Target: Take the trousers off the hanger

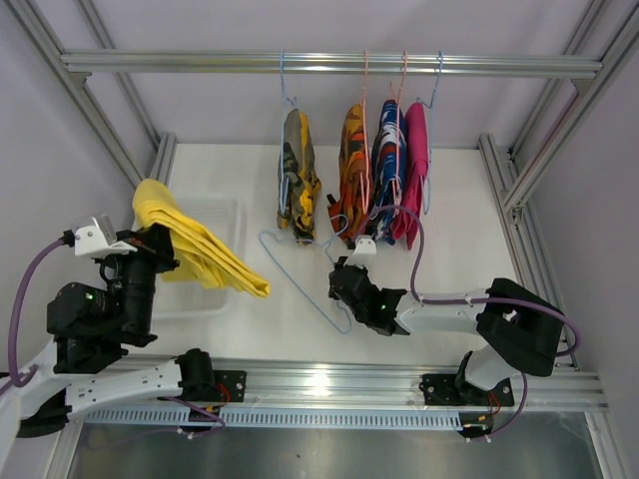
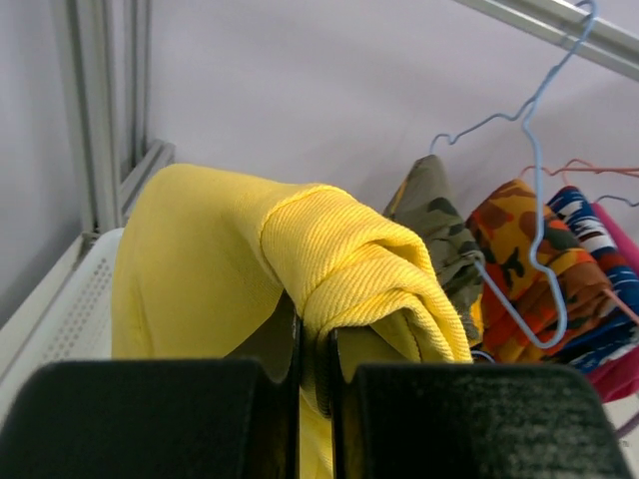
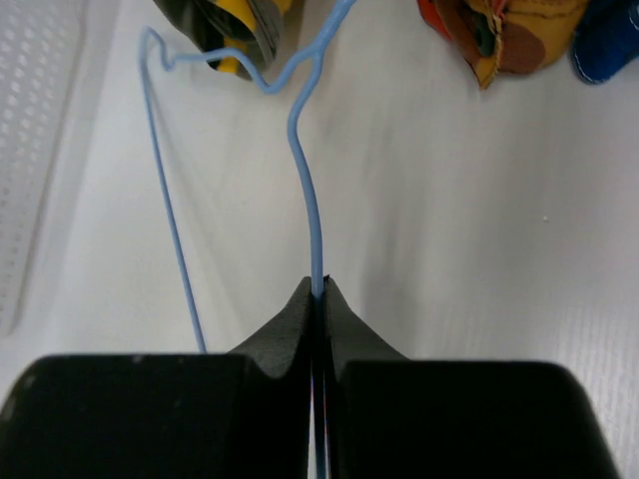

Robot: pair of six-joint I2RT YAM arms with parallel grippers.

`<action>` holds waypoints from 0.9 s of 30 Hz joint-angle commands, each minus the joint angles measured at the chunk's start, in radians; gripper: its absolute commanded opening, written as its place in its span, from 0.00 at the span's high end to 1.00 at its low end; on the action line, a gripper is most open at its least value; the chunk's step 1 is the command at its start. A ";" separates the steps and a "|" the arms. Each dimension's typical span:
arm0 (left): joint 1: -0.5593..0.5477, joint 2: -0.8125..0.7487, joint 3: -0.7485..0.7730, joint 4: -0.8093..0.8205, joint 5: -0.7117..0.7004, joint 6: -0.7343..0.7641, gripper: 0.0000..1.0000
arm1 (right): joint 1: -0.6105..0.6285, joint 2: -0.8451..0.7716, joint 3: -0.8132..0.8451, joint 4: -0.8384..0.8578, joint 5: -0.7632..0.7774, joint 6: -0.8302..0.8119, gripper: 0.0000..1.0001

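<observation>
The left pincer (image 2: 315, 349) is clamping shut on a bunched fold of the yellow trousers (image 1: 200, 249). It is holding them lifted over the tray (image 1: 228, 212) below and left of the rail (image 1: 329, 65), likely so they can drop in. The right pincer (image 3: 318, 294) is pinching the wire of the bare blue hanger (image 3: 318, 274) low over the tabletop (image 1: 449, 200) below the rail, probably to keep it steady and clear of the cloth. The camo (image 1: 298, 175), orange (image 1: 352, 165), blue-patterned (image 1: 387, 160) and pink (image 1: 415, 170) trousers are hanging from the rail. The tabletop is showing plain white, with pale walls closing it in.
</observation>
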 commanded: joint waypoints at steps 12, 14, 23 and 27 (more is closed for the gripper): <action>0.044 -0.068 0.074 -0.512 -0.162 -0.367 0.99 | -0.016 -0.133 -0.159 0.010 0.064 0.041 1.00; 0.044 -0.061 0.092 -0.612 -0.181 -0.441 0.99 | -0.017 -0.153 -0.170 0.007 0.066 0.040 1.00; 0.044 -0.116 0.025 -0.663 -0.245 -0.447 0.99 | -0.025 -0.207 -0.236 0.005 0.074 0.050 1.00; 0.044 -0.143 0.004 -0.660 -0.247 -0.423 0.99 | -0.029 -0.214 -0.259 0.016 0.071 0.057 1.00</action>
